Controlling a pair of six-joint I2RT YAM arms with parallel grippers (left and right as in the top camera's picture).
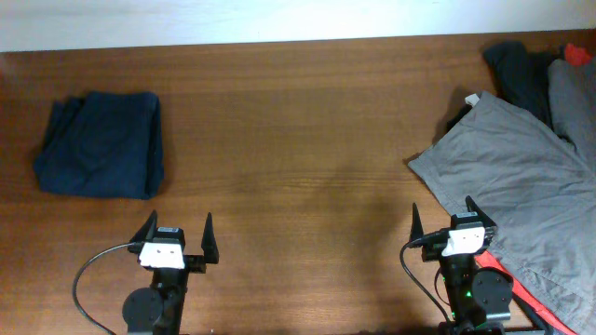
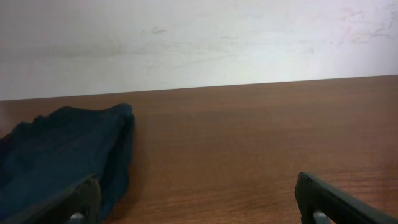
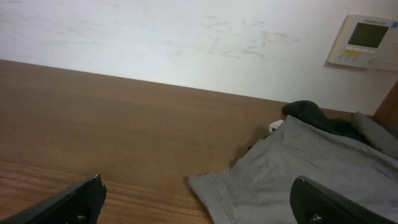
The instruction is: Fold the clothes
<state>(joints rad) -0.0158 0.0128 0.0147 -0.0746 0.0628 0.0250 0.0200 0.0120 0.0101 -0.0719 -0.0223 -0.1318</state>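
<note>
A: Where's everything rn?
B: A folded dark navy cloth garment (image 1: 101, 144) sits far left on the brown wooden counter (image 1: 298, 130) and looks done. The big crumpled grey-khaki cloth trousers (image 1: 521, 158) sprawl at the right, w/ a black cloth piece (image 1: 517, 70) and a scrap of red cloth (image 1: 577, 53) bunched in the far right corner, touching them.
A: Hands?
B: Both are spread wide and hold nothing: left hand (image 1: 179, 223) and right hand (image 1: 443, 216), parked at the near edge. The right one is just beside the trousers' edge.
A: So what goes wrong?
B: Main risk imo: the trousers overlap the other pieces, so a pull toward the middle prob drags the black one along. The cloth also lies against the base of the right arm and seems to run off the counter's right edge. It could snag on the arm, or slide off b/c of its own weight. And a pinch may catch one layer only, so the fold goes crooked.
A: Navy one?
B: Well apart, low risk.
</note>
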